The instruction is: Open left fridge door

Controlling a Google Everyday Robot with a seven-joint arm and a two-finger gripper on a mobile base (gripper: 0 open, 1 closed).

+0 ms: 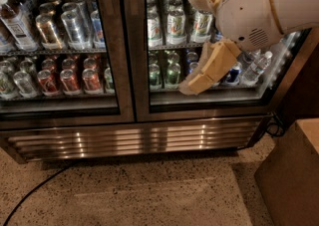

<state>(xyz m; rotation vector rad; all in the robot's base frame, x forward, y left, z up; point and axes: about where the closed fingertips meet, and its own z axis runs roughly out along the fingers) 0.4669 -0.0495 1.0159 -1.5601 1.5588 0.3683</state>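
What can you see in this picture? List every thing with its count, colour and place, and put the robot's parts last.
left fridge door: one, clear glass in a brushed-steel frame, left half, shut
right glass fridge door: one, same build, right half, shut
drink cans: many; silver and red behind the left door, green and blue behind the right
clear plastic water bottle: one, lower right shelf
ribbed steel grille: one, silver, under both doors
black cable: one, on the speckled floor, lower left
brown box: one, bottom right corner
white robot arm: one, upper right
tan gripper: one, before the right door's lower shelf
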